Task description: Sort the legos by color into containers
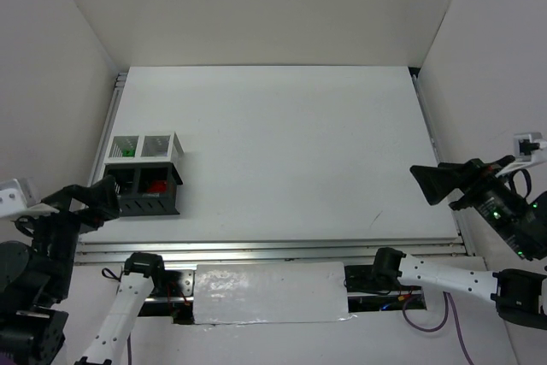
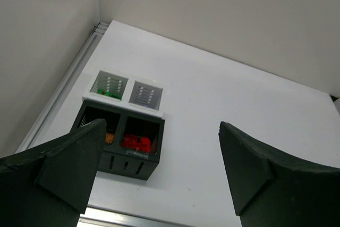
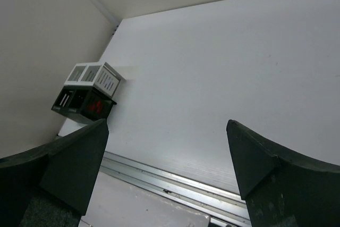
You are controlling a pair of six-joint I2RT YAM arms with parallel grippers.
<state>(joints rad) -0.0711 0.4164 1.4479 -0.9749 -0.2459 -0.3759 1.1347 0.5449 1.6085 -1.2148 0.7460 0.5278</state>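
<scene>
The containers stand in a cluster at the table's left: two white bins (image 1: 160,144) behind two black bins (image 1: 141,190). A green lego (image 2: 112,95) lies in the left white bin (image 2: 110,85). Red legos (image 2: 135,142) lie in the right black bin (image 2: 139,136), and an orange-brown one (image 2: 109,137) lies in the left black bin. The right white bin (image 2: 146,94) looks grey inside; its contents are unclear. My left gripper (image 1: 92,198) is open and empty, raised just in front of the black bins. My right gripper (image 1: 425,185) is open and empty, raised at the table's right edge.
White walls enclose the table on the left, back and right. A metal rail (image 1: 273,250) runs along the near edge, with a white taped panel (image 1: 269,292) below it. No loose bricks show on the white tabletop (image 1: 291,151).
</scene>
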